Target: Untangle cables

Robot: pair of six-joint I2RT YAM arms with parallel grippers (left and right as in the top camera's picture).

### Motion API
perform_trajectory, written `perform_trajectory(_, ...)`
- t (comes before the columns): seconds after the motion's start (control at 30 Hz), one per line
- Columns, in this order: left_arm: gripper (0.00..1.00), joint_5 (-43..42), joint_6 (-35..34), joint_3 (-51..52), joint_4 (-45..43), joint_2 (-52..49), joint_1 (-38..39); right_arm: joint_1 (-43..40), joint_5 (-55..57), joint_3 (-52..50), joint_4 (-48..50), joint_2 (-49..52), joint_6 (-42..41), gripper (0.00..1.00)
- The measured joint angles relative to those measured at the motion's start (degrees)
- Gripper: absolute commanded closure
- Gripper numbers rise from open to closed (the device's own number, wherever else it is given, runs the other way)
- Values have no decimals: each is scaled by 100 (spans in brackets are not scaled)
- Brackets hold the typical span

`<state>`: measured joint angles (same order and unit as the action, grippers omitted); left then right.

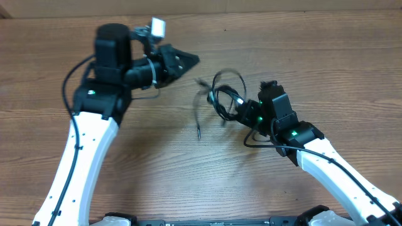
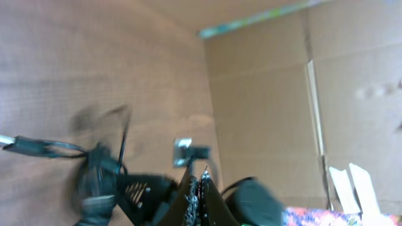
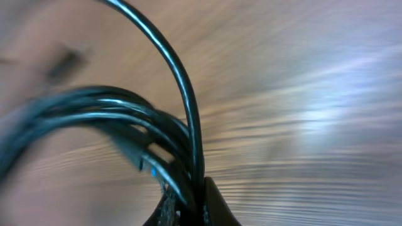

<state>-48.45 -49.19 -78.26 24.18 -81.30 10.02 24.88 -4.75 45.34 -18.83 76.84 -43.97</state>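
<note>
Brown wood-grain table [image 1: 188,182] w/ cardboard surround, indoor light.

Overhead view: tabletop fills nearly the whole pic, grain running left-right, matte, evenly lit, soft shadows only. A paler tan strip [image 1: 264,5] runs along the table's far edge. Left wrist view: a plain cardboard wall [image 2: 264,113] stands upright at the table's edge. It's made of flat panels w/ a vertical crease [image 2: 317,107], and a thin teal-green band [image 2: 251,22] runs along its top. Near the wall's lower right are two white paper-like flaps [image 2: 352,185], and below them a bit of pink/multicolour patterned surface [image 2: 339,216], too blurred to ID. Right wrist view: table grain smeared by blur, w/ a bright whitish glare patch [image 3: 339,119] toward the right side.
</note>
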Motion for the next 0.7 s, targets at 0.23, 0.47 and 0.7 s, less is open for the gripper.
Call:
perform_trajectory(0.23, 96, -216, 9, -28, 4, 52, -306, -127, 872, -120, -168, 133, 568, 96)
perform_trajectory(0.47, 49, -79, 385, -61, 807, 52, -304, -127, 511, -120, 195, -133, 1298, 96)
perform_trajectory(0.7, 32, 586, 879, -70, 2157, 52, -129, -127, -758, -92, 1266, -544, 1853, 96)
